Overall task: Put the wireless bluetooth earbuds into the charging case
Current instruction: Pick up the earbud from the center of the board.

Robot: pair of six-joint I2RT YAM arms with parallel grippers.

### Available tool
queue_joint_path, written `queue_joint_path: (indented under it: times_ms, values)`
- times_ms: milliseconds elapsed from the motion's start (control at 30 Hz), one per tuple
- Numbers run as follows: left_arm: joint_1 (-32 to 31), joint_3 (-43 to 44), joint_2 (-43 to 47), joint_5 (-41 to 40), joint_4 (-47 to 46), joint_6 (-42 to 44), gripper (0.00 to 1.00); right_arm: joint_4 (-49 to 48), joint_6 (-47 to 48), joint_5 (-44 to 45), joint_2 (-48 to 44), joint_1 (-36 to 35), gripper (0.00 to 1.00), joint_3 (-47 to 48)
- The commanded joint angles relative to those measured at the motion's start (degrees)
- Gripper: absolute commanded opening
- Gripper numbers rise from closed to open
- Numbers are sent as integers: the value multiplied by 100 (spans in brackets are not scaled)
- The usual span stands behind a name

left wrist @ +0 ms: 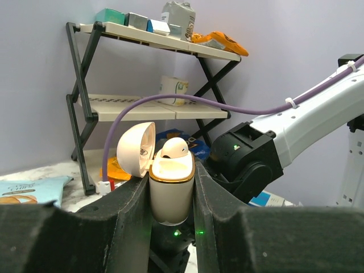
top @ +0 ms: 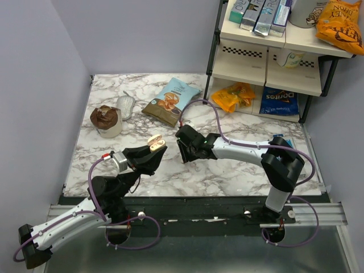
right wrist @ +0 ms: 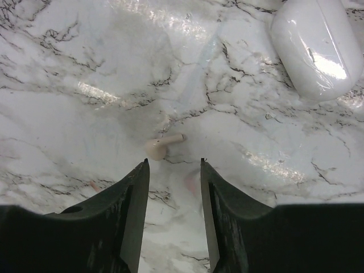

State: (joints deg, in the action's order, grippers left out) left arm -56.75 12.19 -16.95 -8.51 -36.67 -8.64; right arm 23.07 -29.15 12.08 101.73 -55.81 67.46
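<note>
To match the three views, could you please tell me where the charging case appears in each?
Top external: case left of centre, in the left gripper.
Left wrist: case at centre, between the fingers.
Right wrist: not in it.
Shared landmark: the marble table.

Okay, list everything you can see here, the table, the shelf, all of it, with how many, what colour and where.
charging case: one, white, lid open, clamped in the left gripper
earbud in case: one, white, seated in the case
loose earbud: one, white, on the marble table below the right gripper
oval object: one, white, on the table
snack bag: one, teal, back of table
brown-topped cup: one, back left
foil wrapper: one, silver, beside that cup
shelf rack: one, black and cream, back right
orange bags: two, one low in rack, one on top shelf
blue bag: one, low in rack
left gripper: shut on the case
right gripper: open
</note>
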Motion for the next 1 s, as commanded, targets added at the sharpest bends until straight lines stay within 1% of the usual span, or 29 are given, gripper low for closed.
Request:
queue_joint_path:
  times_ms: [0,167,233,300,400,467,533,600,667,700,733,767,900,967]
  values:
    - [-29,-58,-36,-98,-86,-14,0,-31,269,-337,233,-44,49,223]
    - [-29,-41,-19,-89,-52,-23,0,127,59,-136,408,-44,45,338]
    - [-29,-41,42,-98,-42,-14,0,-12,23,-39,295,-44,45,216]
    - [-29,-32,69,-107,1,-6,0,-153,119,-65,120,-44,49,31]
    - [-29,-41,87,-107,19,3,0,-198,427,-48,136,-44,55,39]
    - [-29,-58,95,-107,2,12,0,-312,593,-30,154,-35,57,48]
    - [-29,-67,113,-115,10,-32,0,-434,638,-91,232,-9,57,126]
    - [-29,-67,122,-115,19,-50,0,-487,603,-257,320,44,54,223]
    - [-38,-50,139,-116,54,-50,0,-558,525,-355,452,114,48,320]
    - [-29,-41,148,-115,80,-50,0,-584,489,-459,487,175,40,338]
    - [-29,-32,157,-115,98,-50,0,-593,454,-513,531,202,37,355]
    - [-29,-6,166,-115,133,-41,0,-584,410,-548,601,237,30,382]
    - [-29,3,210,-115,195,-32,0,-584,419,-636,620,281,21,198]
    - [-29,-32,227,-124,160,-23,0,-619,384,-636,594,273,19,92]
